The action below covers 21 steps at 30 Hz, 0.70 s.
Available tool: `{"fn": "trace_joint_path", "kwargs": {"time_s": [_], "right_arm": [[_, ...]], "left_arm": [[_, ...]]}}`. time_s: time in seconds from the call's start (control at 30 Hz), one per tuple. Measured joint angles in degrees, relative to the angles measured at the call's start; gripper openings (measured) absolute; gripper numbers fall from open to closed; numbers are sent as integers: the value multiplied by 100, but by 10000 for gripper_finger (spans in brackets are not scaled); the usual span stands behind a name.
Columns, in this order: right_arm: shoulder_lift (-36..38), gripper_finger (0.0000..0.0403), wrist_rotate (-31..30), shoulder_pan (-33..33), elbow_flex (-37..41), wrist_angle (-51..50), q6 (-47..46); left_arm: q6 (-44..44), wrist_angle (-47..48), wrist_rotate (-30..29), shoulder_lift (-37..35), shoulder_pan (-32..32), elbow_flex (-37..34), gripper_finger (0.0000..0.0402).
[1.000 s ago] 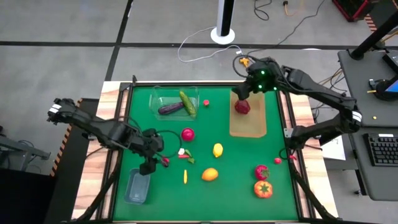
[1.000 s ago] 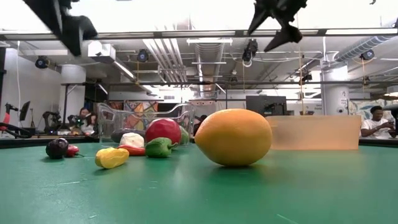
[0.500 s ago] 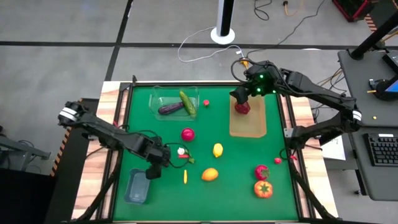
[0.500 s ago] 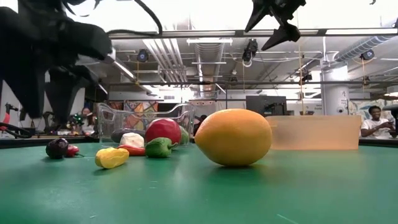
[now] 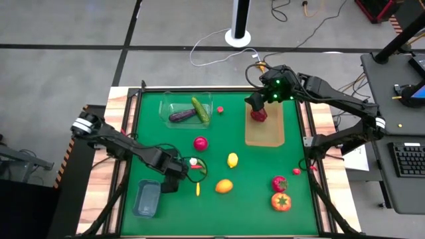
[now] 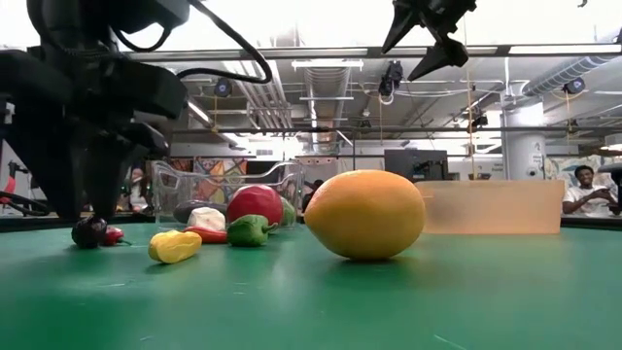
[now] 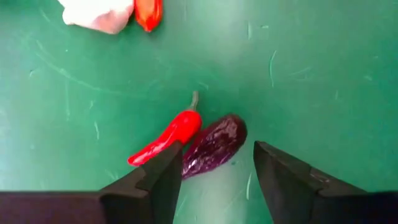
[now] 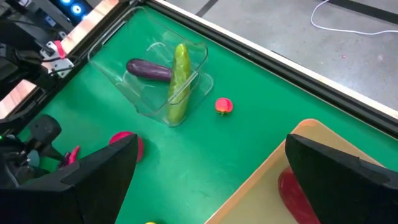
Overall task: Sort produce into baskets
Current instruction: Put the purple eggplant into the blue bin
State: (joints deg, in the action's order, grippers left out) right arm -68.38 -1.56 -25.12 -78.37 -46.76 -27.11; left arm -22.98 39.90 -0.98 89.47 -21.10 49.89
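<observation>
My left gripper (image 5: 174, 177) is down at the table and open. Its fingers stand on either side of a small dark purple piece (image 7: 214, 146), and a red chilli (image 7: 166, 138) lies by one finger. My right gripper (image 5: 256, 103) hangs open, high above a red fruit (image 5: 259, 114) that rests on the tan wooden tray (image 5: 265, 133). The clear tub (image 5: 174, 101) holds an eggplant (image 5: 181, 116) and a cucumber (image 5: 200, 110). The bluish tub (image 5: 147, 199) sits at the near left. My left gripper has one finger (image 7: 158, 180) right beside the ends of the dark purple piece and the red chilli. I cannot tell whether it touches them. Both pieces lie flat on the green mat.
Loose produce lies on the mat: a red round fruit (image 5: 200, 143), a lemon (image 5: 232, 160), an orange fruit (image 5: 224, 186), a yellow chilli (image 5: 197, 189), white and green pieces (image 5: 196, 164), a red fruit (image 5: 279, 183) and a tomato (image 5: 281, 201).
My left gripper has come down from well above the mat to table height and shifted a little toward the table's right edge, ending over the dark purple piece and the red chilli.
</observation>
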Motion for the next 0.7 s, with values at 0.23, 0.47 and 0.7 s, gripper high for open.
{"fn": "trace_joint_path", "kwargs": {"time_s": [0.23,0.47,0.7], "right_arm": [[0,396,0,0,0,0,9],[0,396,0,0,2,-2,9],[0,396,2,0,2,-2,11]], "left_arm": [[-2,-123,-165,124,0,-4,181],[409,-213,-443,175,-1,-11,194],[659,-337,-451,175,28,-31,190]]}}
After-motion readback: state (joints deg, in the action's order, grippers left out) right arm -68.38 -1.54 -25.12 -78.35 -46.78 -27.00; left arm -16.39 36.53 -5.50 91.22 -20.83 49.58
